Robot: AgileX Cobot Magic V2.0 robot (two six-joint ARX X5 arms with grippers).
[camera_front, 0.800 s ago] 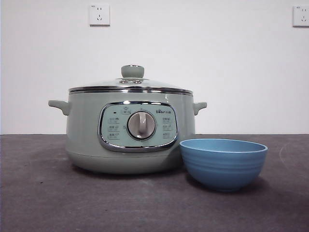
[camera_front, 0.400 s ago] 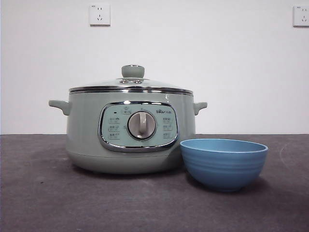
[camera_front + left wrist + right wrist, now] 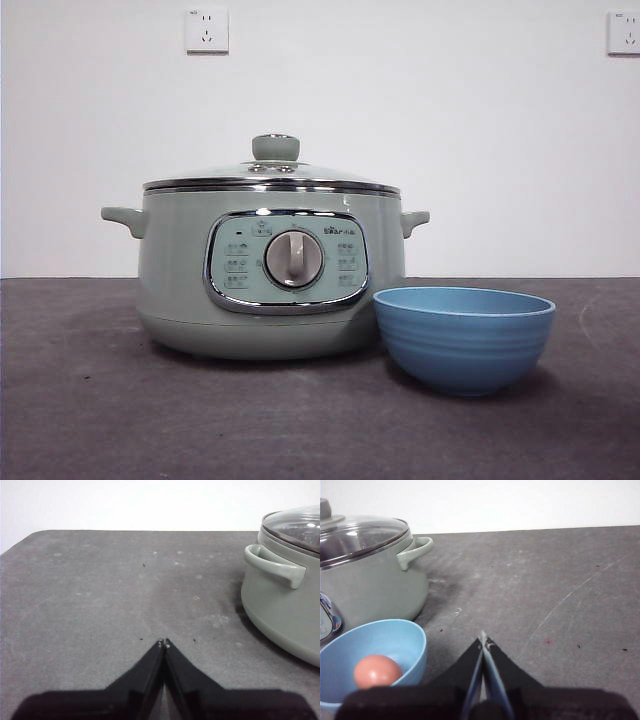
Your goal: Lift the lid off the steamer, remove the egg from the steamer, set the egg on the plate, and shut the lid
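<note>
Egg point(image 3: 377, 671) is seen already resting inside the plate point(image 3: 415, 640), a blue bowl standing just beside the steamer point(image 3: 270, 270) on the dark table point(image 3: 90, 400). The lid point(image 3: 272, 178) is seated squarely on the pot, its pale green knob point(image 3: 275, 147) upright at the centre, so every step of the task appears to have been completed.

Both arms are parked low over the table, away from the pot. The left gripper point(image 3: 164, 642) is shown with its black jaws pressed together and nothing between them, the steamer's side handle point(image 3: 275, 567) lying well off to one side of it. The right gripper point(image 3: 483, 636) is likewise closed tight and empty, with the plate near it and the pot's other handle point(image 3: 415, 550) beyond.

Should any further move be called for, the right arm is judged the nearer to the egg and plate, which lie beside its jaws rather than ahead of them. The lid knob sits between the two arms, at no clear advantage to either. The egg is hidden in the front view by the bowl's rim.
</note>
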